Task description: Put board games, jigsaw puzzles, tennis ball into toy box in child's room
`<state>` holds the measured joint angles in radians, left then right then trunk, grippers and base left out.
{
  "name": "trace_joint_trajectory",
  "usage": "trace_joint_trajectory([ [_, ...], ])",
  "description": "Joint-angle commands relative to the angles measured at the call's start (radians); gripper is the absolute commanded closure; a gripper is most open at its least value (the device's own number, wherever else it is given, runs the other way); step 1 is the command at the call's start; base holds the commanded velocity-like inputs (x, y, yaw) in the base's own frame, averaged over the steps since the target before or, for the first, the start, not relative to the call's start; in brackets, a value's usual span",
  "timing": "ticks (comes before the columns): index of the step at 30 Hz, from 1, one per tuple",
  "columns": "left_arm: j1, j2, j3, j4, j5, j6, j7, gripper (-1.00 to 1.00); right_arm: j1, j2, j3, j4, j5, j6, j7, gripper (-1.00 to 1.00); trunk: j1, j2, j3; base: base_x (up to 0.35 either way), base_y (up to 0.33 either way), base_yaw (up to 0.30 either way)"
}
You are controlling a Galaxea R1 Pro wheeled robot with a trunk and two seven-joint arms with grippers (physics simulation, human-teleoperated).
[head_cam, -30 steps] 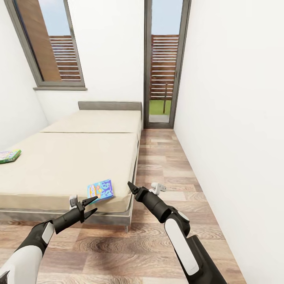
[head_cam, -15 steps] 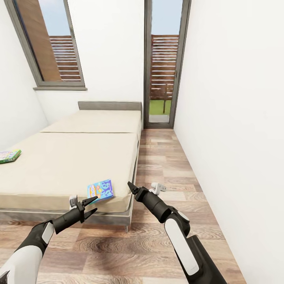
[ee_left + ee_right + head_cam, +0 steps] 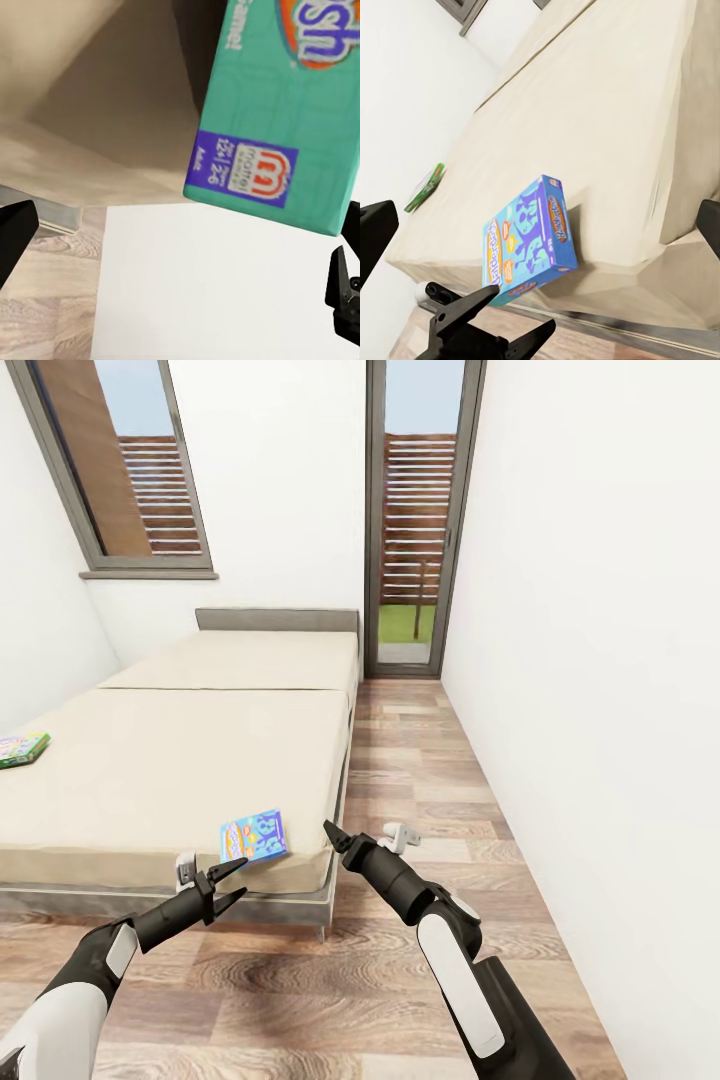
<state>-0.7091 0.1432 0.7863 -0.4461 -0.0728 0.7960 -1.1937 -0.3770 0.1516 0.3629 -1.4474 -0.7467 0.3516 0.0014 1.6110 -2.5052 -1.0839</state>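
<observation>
- Two board games lie on the bed (image 3: pixel 180 760); the green game box (image 3: pixel 22 748) sits at the far left edge of the mattress, well away from both grippers
- The left gripper (image 3: pixel 228 884) has its fingers wide open, holding nothing; it hangs in front of the bed's near edge
- The small blue game box (image 3: pixel 253 837) lies flat at the bed's near corner, just past the left fingertips and just beside the right gripper (image 3: pixel 362 838); nothing touches it
- The right fingers are wide open
- Right of the bed, a strip of bare wood floor (image 3: pixel 440 780) runs along the white wall (image 3: pixel 600 660) to the tall glass door (image 3: pixel 410 520)
</observation>
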Motion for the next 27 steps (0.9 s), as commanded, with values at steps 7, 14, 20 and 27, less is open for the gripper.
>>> trace_joint_trajectory([
  [7,-0.001,-0.001,0.007,0.0,-0.007,0.009,-0.006,-1.0,0.0,0.0,-0.001,0.001,-0.005,0.004,0.0,-1.0,0.0,0.0,-0.001,0.0,0.0,0.0],
  [14,-0.001,-0.001,0.007,0.001,-0.008,0.009,-0.007,-1.0,0.0,0.0,-0.001,0.001,-0.005,0.004,0.0,-1.0,0.0,0.0,-0.001,0.0,0.0,0.0],
  [20,-0.001,-0.001,0.008,0.0,-0.007,0.008,-0.007,-1.0,0.0,0.0,-0.001,0.001,-0.005,0.004,0.0,-1.0,0.0,0.0,-0.001,0.0,0.0,0.0],
  [27,-0.001,0.0,0.022,0.0,-0.007,0.008,-0.007,-1.0,0.0,0.0,-0.001,0.002,-0.005,0.004,0.0,-1.0,0.0,0.0,-0.001,0.0,0.0,0.0],
])
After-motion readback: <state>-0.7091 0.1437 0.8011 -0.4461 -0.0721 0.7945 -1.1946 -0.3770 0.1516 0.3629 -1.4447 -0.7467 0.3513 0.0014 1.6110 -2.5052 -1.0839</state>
